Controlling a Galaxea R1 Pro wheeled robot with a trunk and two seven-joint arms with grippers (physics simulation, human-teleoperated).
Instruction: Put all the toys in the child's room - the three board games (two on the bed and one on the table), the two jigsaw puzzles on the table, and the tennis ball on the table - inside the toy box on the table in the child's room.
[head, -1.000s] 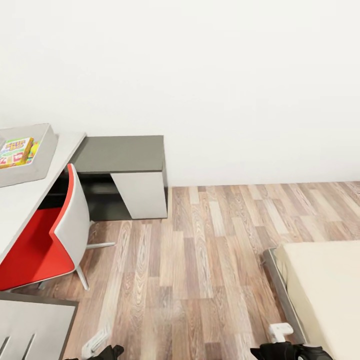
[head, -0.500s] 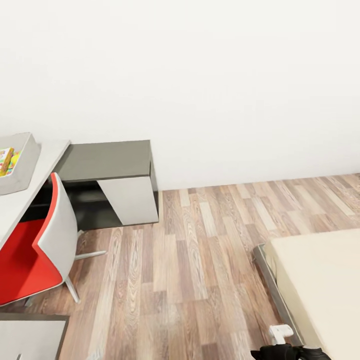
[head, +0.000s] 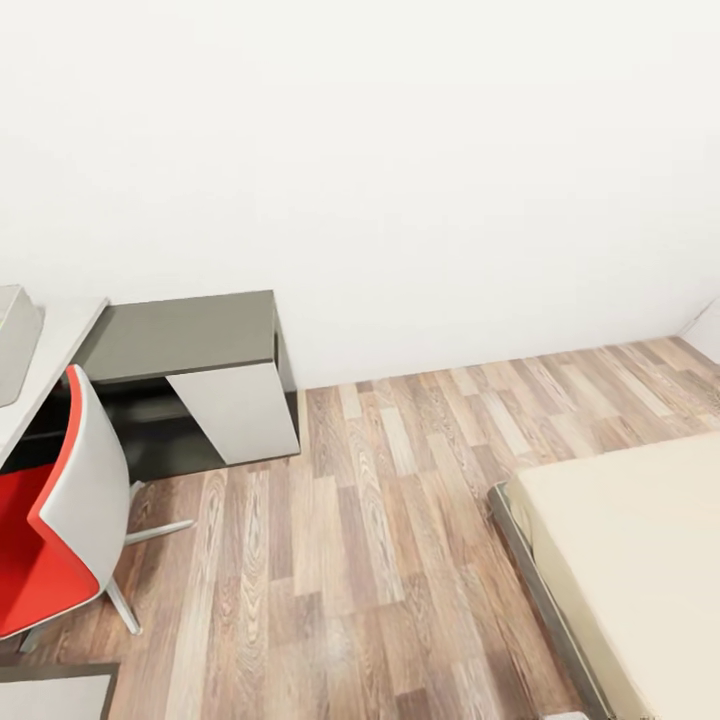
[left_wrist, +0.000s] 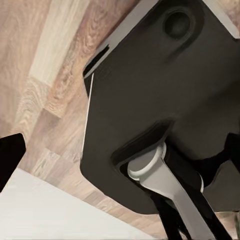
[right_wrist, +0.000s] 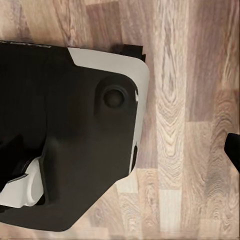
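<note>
The head view looks down across the child's room: a plain white wall (head: 400, 150) fills the upper half and a wood-plank floor (head: 380, 520) in mixed brown and pale boards spreads below it. At the left edge, a sliver of the toy box (head: 14, 340) shows as a light-grey sloping wall, sitting on the flat white top of the table (head: 55, 345); what lies inside it cannot be made out from here. Just beside the table's end stands a low dark-grey cabinet (head: 190, 340) with a slanted white front panel, set against the wall. A chair (head: 60, 540) with a red seat and a pale grey shell back on thin metal legs is drawn up under the table's edge. At the lower right lies the bed (head: 630, 560), a plain beige mattress in a dark grey frame, its near corner pointing toward the middle of the floor, well apart from the table.

Both wrist views look down at floor planks past the robot base (left_wrist: 160, 100), a big black shape with white trim. A dark tip pokes in at the edge of each wrist picture, too little to tell whether either claw stands apart or together
</note>
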